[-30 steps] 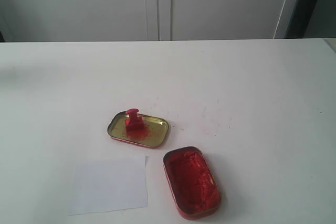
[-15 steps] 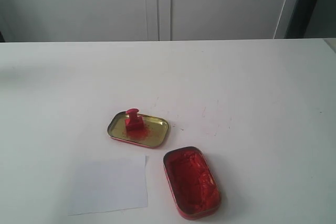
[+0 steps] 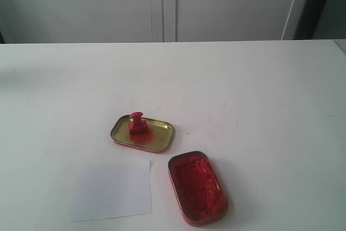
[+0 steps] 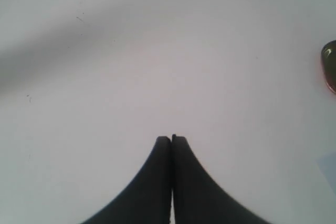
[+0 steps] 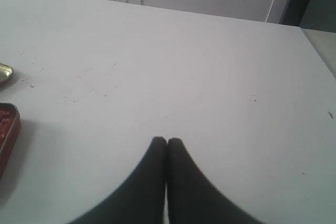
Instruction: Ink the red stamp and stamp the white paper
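Nothing on the table is changing, but the left arm is moving: the red stamp (image 3: 137, 122) is still standing in the gold lid (image 3: 162, 137), near the white paper (image 3: 111, 190); left tool (image 4: 171, 139) and right tool (image 5: 167, 140) are staying pressed together, empty; inking is waiting

Picture edges cut off the gold tin lid (image 4: 331, 66) and white paper (image 4: 329, 167) (just a corner shows) and the red ink tin (image 5: 5, 129).

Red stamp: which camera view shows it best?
The exterior view: the red stamp stands upright and unblocked in the gold lid. Both wrist views catch only that lid's edge, not the stamp.
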{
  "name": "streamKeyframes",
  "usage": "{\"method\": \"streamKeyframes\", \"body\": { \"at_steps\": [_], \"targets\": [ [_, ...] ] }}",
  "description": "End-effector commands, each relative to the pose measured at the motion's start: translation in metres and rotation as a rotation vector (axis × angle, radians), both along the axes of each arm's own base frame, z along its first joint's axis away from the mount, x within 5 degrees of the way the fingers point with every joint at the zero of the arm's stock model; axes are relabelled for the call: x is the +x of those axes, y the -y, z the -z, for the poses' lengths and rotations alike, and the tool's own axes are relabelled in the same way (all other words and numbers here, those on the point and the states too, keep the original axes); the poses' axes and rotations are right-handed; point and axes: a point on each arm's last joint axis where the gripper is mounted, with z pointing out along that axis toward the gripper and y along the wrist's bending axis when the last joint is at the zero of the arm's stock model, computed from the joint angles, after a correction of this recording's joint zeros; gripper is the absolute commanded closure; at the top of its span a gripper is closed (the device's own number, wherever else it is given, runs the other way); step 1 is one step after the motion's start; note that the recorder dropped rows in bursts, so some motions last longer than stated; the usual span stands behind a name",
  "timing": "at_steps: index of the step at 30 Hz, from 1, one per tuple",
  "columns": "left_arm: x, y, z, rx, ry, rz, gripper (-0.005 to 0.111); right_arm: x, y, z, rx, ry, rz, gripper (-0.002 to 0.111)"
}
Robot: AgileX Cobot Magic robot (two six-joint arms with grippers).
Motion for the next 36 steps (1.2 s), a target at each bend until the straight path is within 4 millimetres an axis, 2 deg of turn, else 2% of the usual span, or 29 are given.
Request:
{"method": "streamKeyframes", "body": {
  "at_steps": [1, 10, 18, 27, 31, 36],
  "targets": [
    [0.029, 0.002, -0.002, 0.033, -0.087, 0.035, 0.107, 0.0, 0.0, 0.0, -0.001, 0.016, 0.005, 0.108],
    [0.079, 0.005, 0.002, 0.06, -0.238, 0.078, 0.107, 0.0, 0.0, 0.0, -0.001, 0.016, 0.005, 0.108],
    [0.117, 0.023, 0.009, 0.089, -0.331, 0.175, 0.107, 0.0, 0.0, 0.0, -0.001, 0.016, 0.005, 0.108],
    [0.183, 0.068, 0.024, 0.133, -0.486, 0.353, 0.107, 0.0, 0.0, 0.0, -0.001, 0.016, 0.005, 0.108],
    [0.203, 0.088, 0.034, 0.132, -0.53, 0.425, 0.107, 0.0, 0.0, 0.0, -0.001, 0.016, 0.005, 0.108],
    [0.224, 0.128, 0.046, 0.145, -0.577, 0.582, 0.107, 0.0, 0.0, 0.0, -0.001, 0.016, 0.005, 0.108]
  ]
}}
